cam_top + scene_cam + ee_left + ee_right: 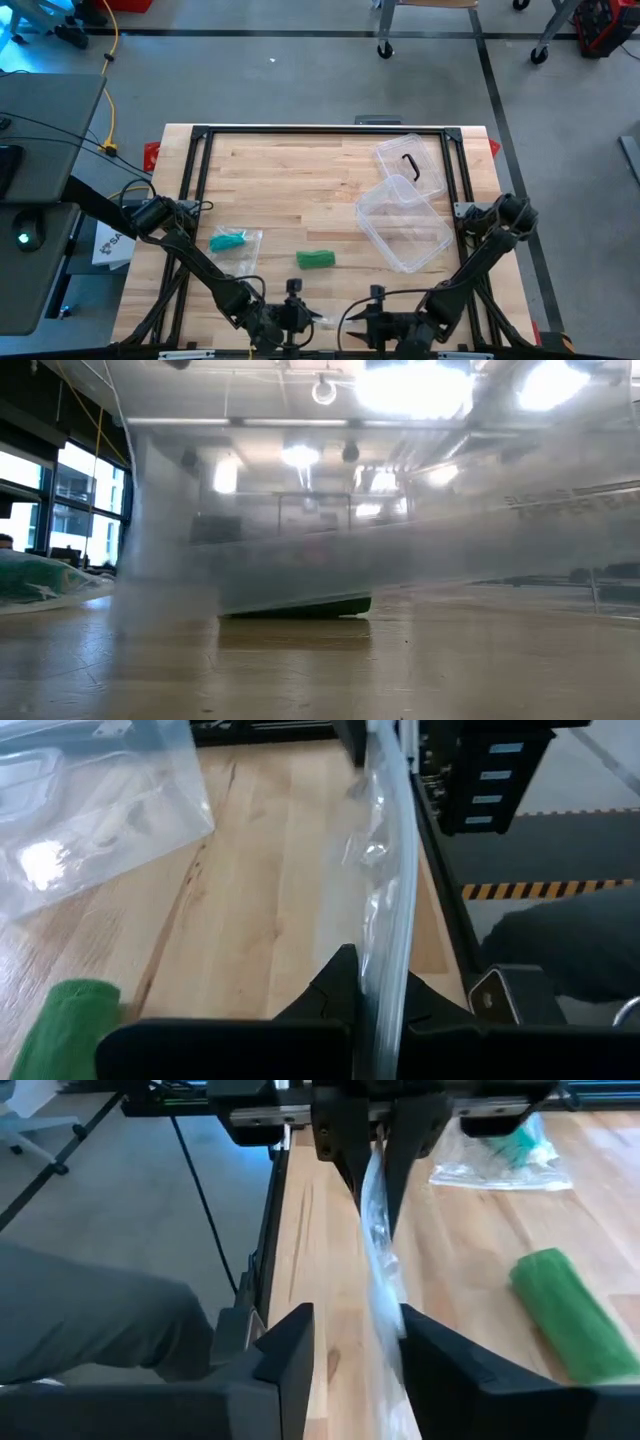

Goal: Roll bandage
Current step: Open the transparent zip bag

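High view, wooden table (300, 180) seen with clear lidless box (405, 222) on it, green rolled bandage (316, 260) laid left of that box, clear plastic bag (378, 1240) pinched by left gripper (372, 1152), right gripper (345, 1342) parted around its other end.

The green bandage roll (316, 260) is lying on its side on the worktop (300, 190), fully rolled. A second green bandage (228, 240) is sitting nearby, sealed inside a clear bag (240, 250).
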`<state>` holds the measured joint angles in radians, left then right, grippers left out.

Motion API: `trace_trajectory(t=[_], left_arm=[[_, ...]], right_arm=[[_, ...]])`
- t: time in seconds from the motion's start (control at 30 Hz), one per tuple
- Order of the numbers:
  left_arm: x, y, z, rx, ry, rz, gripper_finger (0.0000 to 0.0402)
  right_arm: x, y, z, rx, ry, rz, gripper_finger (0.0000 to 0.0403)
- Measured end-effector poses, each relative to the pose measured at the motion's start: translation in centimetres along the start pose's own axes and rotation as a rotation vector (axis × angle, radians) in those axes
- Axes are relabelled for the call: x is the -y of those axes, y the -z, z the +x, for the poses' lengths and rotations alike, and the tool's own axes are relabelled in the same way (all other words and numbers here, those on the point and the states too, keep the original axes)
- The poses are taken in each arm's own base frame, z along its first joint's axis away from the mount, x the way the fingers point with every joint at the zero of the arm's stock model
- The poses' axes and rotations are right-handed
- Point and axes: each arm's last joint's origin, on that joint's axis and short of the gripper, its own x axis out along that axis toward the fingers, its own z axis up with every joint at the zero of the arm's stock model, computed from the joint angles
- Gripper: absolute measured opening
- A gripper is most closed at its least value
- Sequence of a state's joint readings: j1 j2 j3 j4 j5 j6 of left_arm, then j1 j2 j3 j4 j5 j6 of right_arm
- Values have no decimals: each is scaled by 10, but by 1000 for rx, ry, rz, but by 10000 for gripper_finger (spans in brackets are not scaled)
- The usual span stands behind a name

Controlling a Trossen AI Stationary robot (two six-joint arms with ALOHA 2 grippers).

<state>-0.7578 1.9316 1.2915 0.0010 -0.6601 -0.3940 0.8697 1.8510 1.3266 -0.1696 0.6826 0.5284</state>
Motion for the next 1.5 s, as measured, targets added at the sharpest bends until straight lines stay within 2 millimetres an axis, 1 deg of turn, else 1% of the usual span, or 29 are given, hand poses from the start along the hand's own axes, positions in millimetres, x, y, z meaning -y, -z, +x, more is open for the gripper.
trace_trajectory(t=[0.17,0.27,0.33,0.43,0.5,0.67,0.83,0.93,1.17,1.33,1.43,1.5], left_arm=[[-1,3,0,-21,-15,-20,0],[-1,3,0,-20,-16,-23,0],[-1,3,0,-20,-16,-23,0],[-1,3,0,-21,-14,-27,0],[-1,3,0,-21,-13,-28,0],[-1,3,0,-23,-12,-36,0],[-1,3,0,-26,-7,-39,0],[-1,3,0,-26,-7,-38,0],[-2,2,1,-26,-7,-40,0],[-2,2,1,-27,-4,-41,0],[-2,2,1,-28,-2,-40,0],[-2,2,1,-28,-2,-41,0]], right_arm=[[-2,-1,-26,25,62,-19,108],[-4,3,-30,15,74,-58,95],[-6,6,-26,18,90,-100,89],[-6,16,-14,26,166,-162,85],[-4,18,-9,38,211,-172,84],[-4,19,-8,53,234,-140,84],[-5,17,-21,30,193,-95,84],[-3,20,-23,17,215,-83,84],[4,16,-14,20,247,-70,84],[3,11,-10,18,190,-106,84],[2,9,-10,22,179,-125,68],[2,9,-10,24,177,-133,37]])
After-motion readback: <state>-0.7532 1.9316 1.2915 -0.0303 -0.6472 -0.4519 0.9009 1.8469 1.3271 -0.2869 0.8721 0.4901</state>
